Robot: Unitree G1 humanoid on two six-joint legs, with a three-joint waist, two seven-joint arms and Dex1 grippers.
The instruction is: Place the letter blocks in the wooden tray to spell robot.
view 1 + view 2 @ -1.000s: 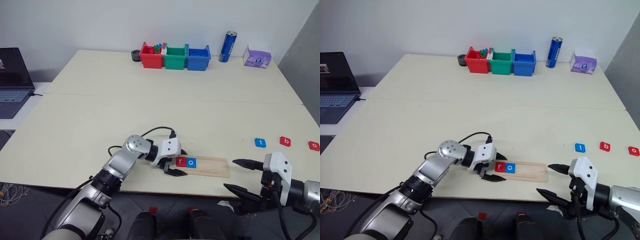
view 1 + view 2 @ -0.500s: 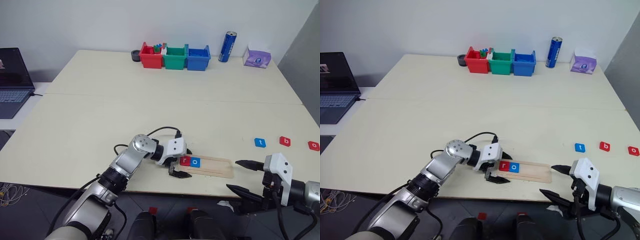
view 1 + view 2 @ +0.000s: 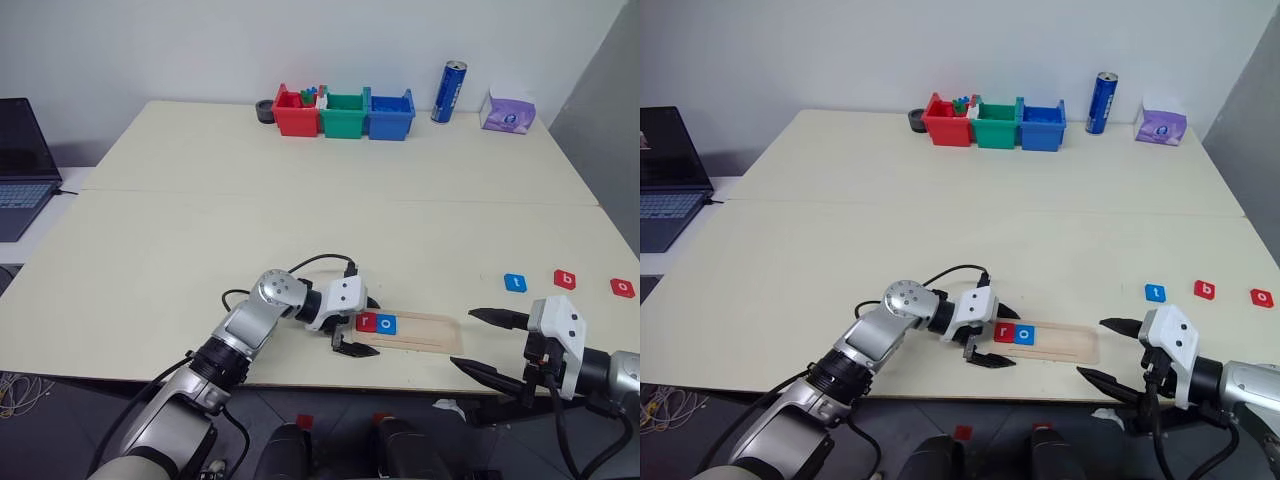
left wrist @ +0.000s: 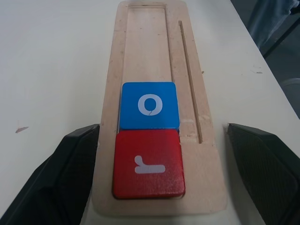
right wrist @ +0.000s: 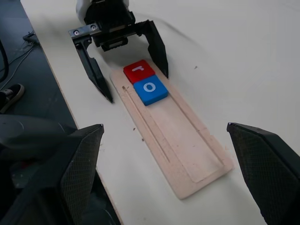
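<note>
Left wrist view: left gripper (image 4: 161, 154) with fingers apart, straddling the tray (image 4: 145, 51) end by the red r (image 4: 148, 163) and blue o (image 4: 149, 105); right gripper (image 3: 482, 340) agape, best reaching the b (image 3: 566, 280) behind its tips and seating it flush against the o.

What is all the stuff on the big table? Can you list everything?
wooden tray: one, pale wood, near front edge of the table.
red r block: one, red, in the tray at its left end.
blue o block: one, blue, in the tray touching the r.
blue t block: one, blue, on the table to the right.
red b block: one, red, right of the t.
red o block: one, red, farthest right.
bins: three, red, green, blue, far edge in a row.
can: one, blue, right of the bins.
tissue pack: one, purple, far right corner.
laptop: one, dark, on a side desk at left.
left end effector: open, around the tray's left end.
right end effector: open, right of the tray.
</note>
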